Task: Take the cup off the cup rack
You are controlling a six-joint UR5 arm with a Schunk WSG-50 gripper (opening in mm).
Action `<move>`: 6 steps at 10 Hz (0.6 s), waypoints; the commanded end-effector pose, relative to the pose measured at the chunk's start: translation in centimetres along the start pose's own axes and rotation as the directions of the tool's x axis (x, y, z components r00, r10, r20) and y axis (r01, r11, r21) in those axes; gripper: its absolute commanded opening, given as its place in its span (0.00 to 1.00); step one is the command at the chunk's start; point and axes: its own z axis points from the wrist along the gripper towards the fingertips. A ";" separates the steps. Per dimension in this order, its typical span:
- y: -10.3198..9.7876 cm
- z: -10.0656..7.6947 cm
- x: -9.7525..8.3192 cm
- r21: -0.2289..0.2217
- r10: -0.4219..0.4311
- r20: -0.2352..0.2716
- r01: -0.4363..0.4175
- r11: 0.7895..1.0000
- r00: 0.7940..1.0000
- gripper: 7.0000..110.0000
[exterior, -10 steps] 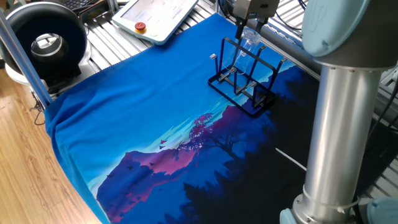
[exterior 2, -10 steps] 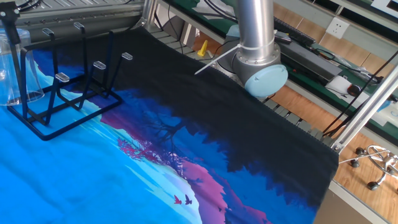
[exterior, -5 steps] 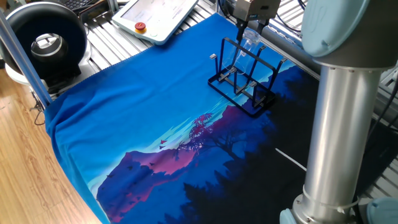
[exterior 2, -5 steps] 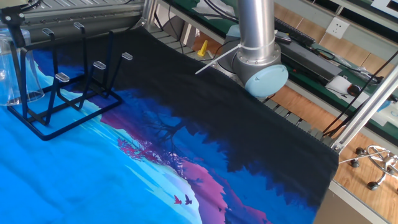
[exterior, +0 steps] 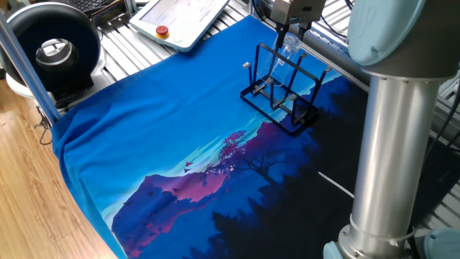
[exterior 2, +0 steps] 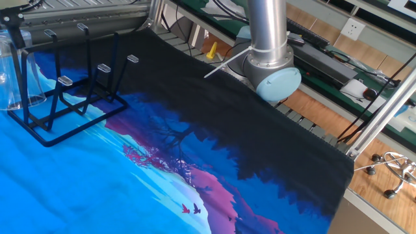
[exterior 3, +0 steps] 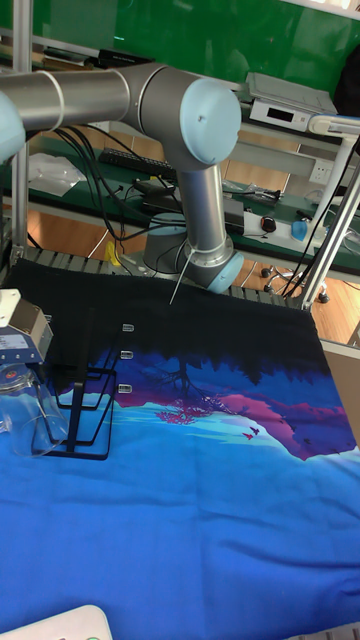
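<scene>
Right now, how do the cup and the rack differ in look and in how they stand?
The cup is clear and see-through; the rack is black thin wire. The cup hangs upside down, mouth downward, on a peg at the rack's end, while the rack stands upright with its base flat on the blue cloth. The cup is one closed shape; the rack is an open frame with several pegs. The gripper is at the cup's top.

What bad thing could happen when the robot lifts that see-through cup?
The cup hangs upside down over a peg of the cup rack, gripped by the hand. Lifted crooked, it might catch the peg and tip or drag the light rack. The clear cup also looks slippery, so it might slide out and drop onto the cloth.
</scene>
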 end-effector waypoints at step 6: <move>0.7 -0.9 -0.2 -0.002 0.029 -0.006 -0.029 1.000 1.000 0.36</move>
